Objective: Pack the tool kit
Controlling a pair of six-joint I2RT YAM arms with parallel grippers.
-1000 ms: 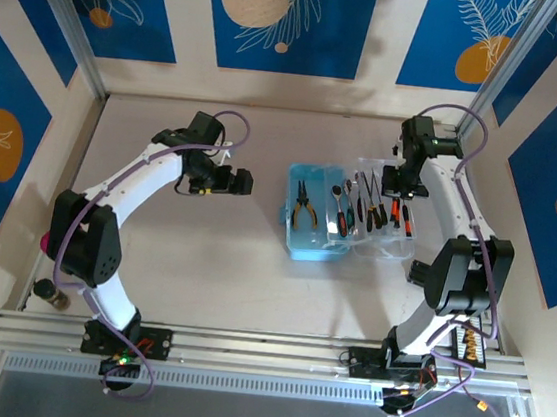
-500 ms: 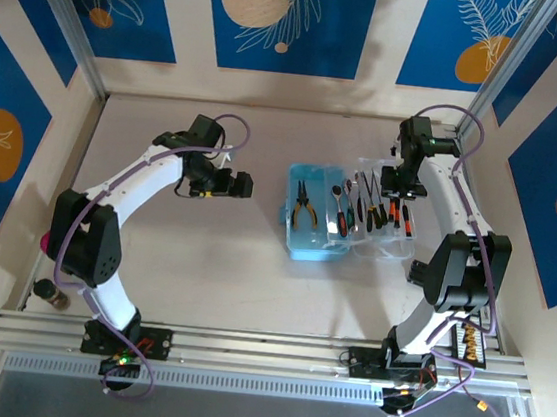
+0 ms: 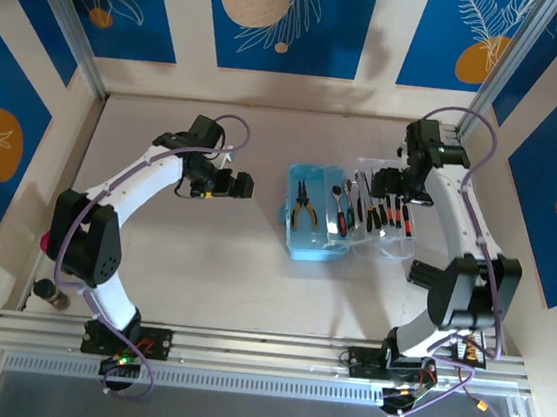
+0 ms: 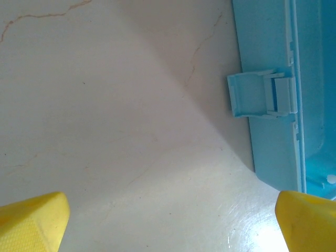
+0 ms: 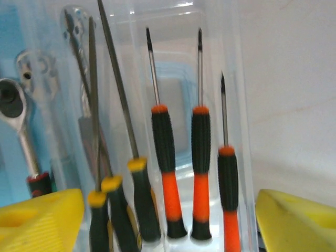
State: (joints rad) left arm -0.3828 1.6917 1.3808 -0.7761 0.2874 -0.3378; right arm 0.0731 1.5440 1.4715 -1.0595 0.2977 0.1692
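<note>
Left fingers (image 4: 31, 223) and right fingers (image 5: 294, 220) gape empty; I judge the screwdrivers (image 5: 199, 157) light (shafts slick), best gripped mid-handle.

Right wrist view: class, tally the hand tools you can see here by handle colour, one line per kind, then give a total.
Screwdrivers with orange-and-black handles: 3
Slim tools with black handles and yellow end caps: 3
Silver metal ratchet wrench with a red-and-black handle: 1
Total: 7
</note>
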